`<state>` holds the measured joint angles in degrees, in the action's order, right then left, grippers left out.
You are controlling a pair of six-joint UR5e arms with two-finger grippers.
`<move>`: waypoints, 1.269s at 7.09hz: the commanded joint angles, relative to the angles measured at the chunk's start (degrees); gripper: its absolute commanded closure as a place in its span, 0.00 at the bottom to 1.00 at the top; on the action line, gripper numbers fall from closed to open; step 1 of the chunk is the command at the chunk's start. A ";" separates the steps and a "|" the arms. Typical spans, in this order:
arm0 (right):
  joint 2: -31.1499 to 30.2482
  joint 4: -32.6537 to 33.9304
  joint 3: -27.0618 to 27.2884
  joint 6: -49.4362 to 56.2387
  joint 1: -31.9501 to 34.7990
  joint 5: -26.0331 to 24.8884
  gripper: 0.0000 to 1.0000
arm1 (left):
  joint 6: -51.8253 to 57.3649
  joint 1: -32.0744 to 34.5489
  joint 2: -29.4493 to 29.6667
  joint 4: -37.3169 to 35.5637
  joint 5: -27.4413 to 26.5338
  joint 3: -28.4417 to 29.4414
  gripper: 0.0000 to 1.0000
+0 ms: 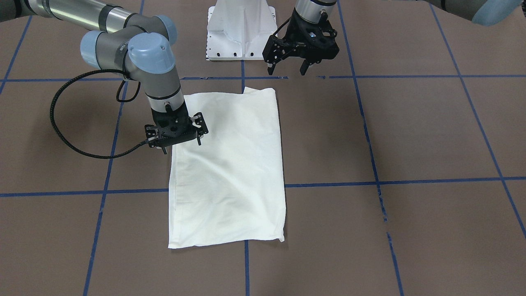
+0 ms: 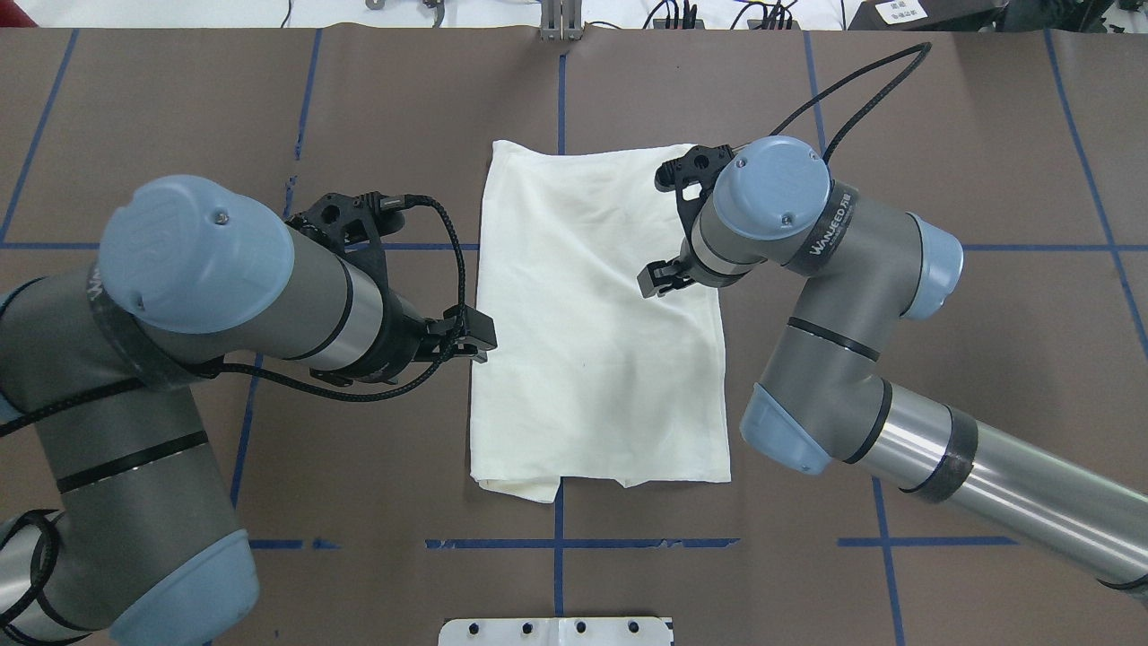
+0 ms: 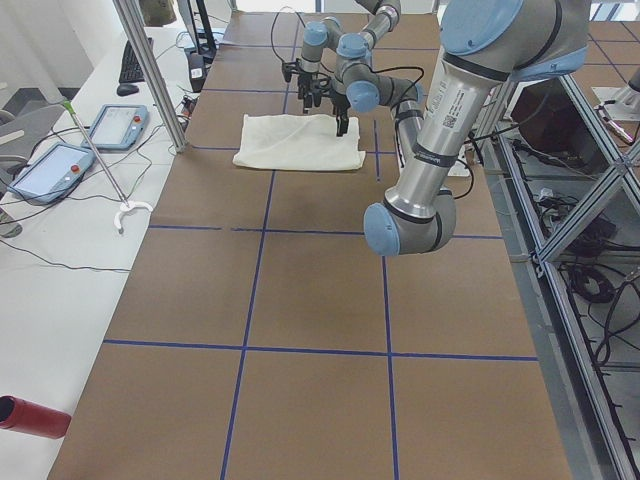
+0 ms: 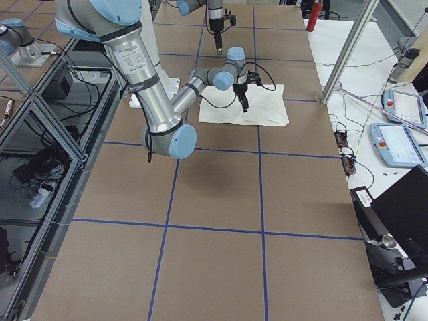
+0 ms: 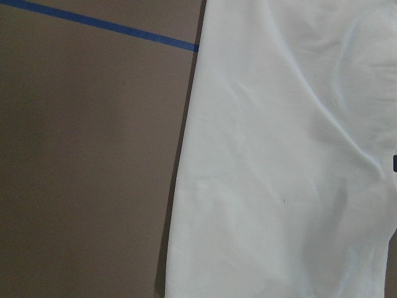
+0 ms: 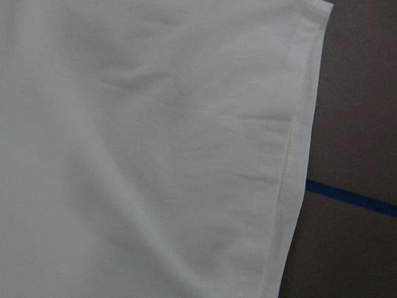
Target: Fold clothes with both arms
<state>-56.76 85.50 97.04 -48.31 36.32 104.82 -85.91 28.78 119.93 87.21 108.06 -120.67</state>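
The clothes point(image 1: 230, 164) lie as one folded cream rectangle in the middle of the brown table point(image 1: 411, 131), plain side up, print hidden. The same clothes point(image 2: 596, 314) show a small flap sticking out at the edge nearest the robot. My right gripper point(image 1: 182, 146) is low over the cloth's side edge, on the left in the front-facing view, with its fingers spread open and nothing between them. My left gripper point(image 1: 287, 70) hangs open and higher, just off the opposite edge near the robot-side corner. Both wrist views show only cloth point(image 5: 285, 155) point(image 6: 155, 155) and table.
The white pedestal base point(image 1: 242, 28) stands at the table's robot side. Blue tape lines point(image 1: 370, 181) grid the brown surface. A metal post point(image 3: 150, 70), control pendants point(image 3: 110, 125) and a red cylinder point(image 3: 30, 415) sit on the side bench beyond the table.
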 commanded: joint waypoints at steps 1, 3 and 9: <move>0.77 -0.07 2.69 -2.73 1.91 6.16 0.00 | -14.74 -5.64 -4.07 14.22 -3.18 5.39 0.00; 0.68 -0.07 5.69 -7.83 2.00 9.07 0.00 | -17.01 -8.39 -1.73 17.20 -8.56 14.30 0.05; 0.16 -0.07 6.67 -9.79 2.35 10.23 0.00 | -17.10 -12.17 -0.93 12.54 -8.92 18.00 0.19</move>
<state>-56.51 85.43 103.70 -57.88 38.64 115.01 -103.00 17.56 118.84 100.33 99.16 -103.72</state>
